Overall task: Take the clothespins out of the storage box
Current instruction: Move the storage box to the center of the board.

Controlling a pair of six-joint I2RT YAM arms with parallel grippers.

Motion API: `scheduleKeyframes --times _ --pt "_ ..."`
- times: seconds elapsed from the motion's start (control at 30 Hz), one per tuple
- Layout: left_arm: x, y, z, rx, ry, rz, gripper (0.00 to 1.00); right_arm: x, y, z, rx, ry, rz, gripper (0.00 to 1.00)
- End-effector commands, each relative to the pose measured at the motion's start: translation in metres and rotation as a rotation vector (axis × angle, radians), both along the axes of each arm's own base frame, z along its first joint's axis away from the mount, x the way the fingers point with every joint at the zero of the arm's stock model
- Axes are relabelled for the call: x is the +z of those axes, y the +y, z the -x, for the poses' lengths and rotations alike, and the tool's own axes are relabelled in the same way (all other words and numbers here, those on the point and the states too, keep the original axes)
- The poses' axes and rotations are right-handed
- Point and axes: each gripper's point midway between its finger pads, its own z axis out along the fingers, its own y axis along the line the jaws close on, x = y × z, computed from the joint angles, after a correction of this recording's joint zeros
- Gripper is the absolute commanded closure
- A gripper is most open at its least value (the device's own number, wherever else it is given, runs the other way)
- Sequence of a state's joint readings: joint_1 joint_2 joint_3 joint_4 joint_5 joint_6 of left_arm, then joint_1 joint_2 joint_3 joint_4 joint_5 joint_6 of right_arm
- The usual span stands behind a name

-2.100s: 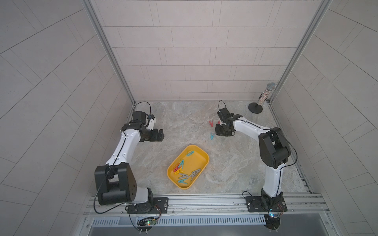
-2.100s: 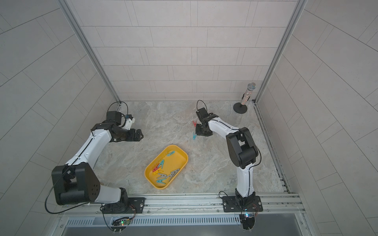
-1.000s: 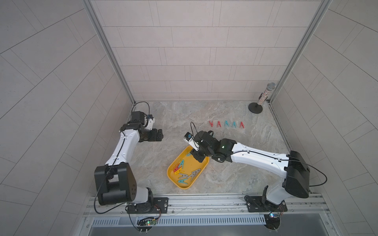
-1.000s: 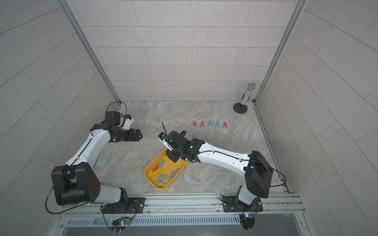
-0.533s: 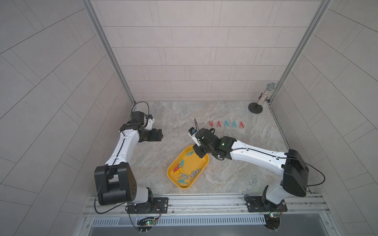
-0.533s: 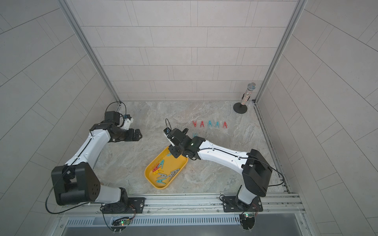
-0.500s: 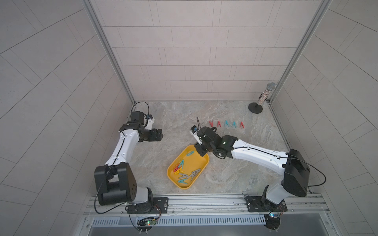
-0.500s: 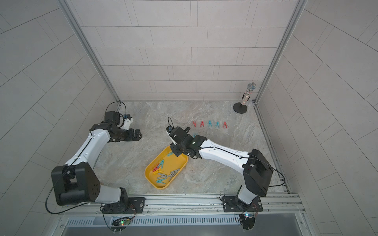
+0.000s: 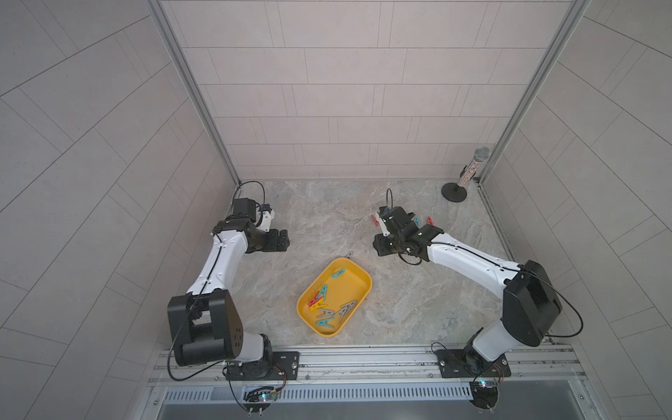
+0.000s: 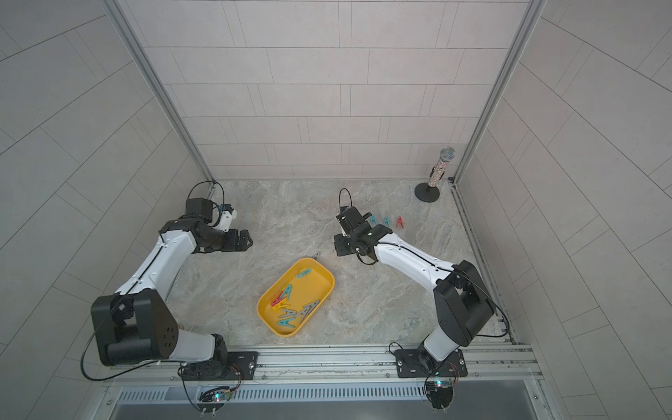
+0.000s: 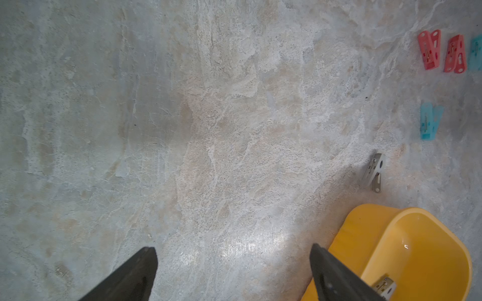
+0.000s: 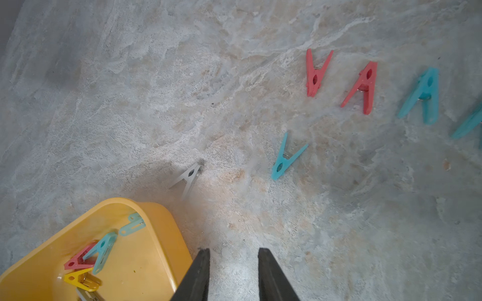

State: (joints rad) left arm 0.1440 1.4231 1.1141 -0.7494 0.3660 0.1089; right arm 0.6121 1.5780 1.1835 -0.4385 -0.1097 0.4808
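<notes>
The yellow storage box (image 9: 358, 276) (image 10: 323, 278) lies front of centre and holds several clothespins (image 9: 329, 309) in teal, red, yellow and grey. A grey clothespin (image 9: 348, 254) (image 12: 189, 177) (image 11: 374, 172) lies on the floor just past the box's far corner. More red and teal clothespins (image 10: 386, 221) (image 12: 361, 86) stand in a row at the back, and a lone teal one (image 12: 285, 159) lies closer. My right gripper (image 9: 380, 250) (image 12: 234, 251) hovers right of the box's far corner, open a little and empty. My left gripper (image 9: 282, 240) (image 11: 233, 249) is wide open over bare floor to the left.
A microphone on a round black stand (image 9: 454, 191) is in the back right corner. Tiled walls close in the marble floor on three sides. A metal rail (image 9: 363, 358) with both arm bases runs along the front edge.
My right arm has drawn back from the box's far corner toward the back right. The left arm has not moved.
</notes>
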Motion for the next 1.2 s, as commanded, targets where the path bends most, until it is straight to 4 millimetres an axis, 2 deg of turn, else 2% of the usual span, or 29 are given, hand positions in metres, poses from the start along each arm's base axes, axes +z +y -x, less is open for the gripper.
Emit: scheduleKeyframes --times 0.0,0.2,0.4,0.57,0.7,0.8,0.93,1.07,1.17 --pt "0.000 0.001 0.002 -0.001 0.003 -0.001 0.01 0.000 -0.010 0.005 -0.038 0.044 -0.033 0.65" --pt "-0.002 0.000 0.002 -0.006 0.011 0.005 0.01 -0.007 -0.016 0.004 -0.059 0.071 -0.041 0.65" --pt "-0.008 -0.004 0.004 -0.043 0.033 0.020 0.03 -0.020 -0.007 0.010 -0.020 0.134 -0.060 0.65" --pt "-0.009 0.004 0.009 -0.094 0.048 -0.056 0.03 -0.037 0.003 0.023 0.046 0.189 -0.051 0.65" --pt "-0.017 0.002 0.022 -0.171 0.100 -0.071 0.03 -0.043 0.018 0.036 0.153 0.220 -0.027 0.64" --pt "-0.029 0.007 0.029 -0.159 0.146 -0.095 0.04 -0.049 0.024 0.042 0.199 0.235 0.013 0.64" --pt "-0.044 0.021 0.027 -0.066 0.151 -0.151 0.04 -0.060 0.033 0.053 0.254 0.280 0.029 0.64" --pt "-0.052 0.033 0.023 0.001 0.149 -0.198 0.04 -0.067 0.053 0.064 0.335 0.315 0.034 0.64" --pt "-0.059 0.035 0.025 0.011 0.168 -0.207 0.04 -0.068 0.070 0.065 0.369 0.326 0.022 0.64"
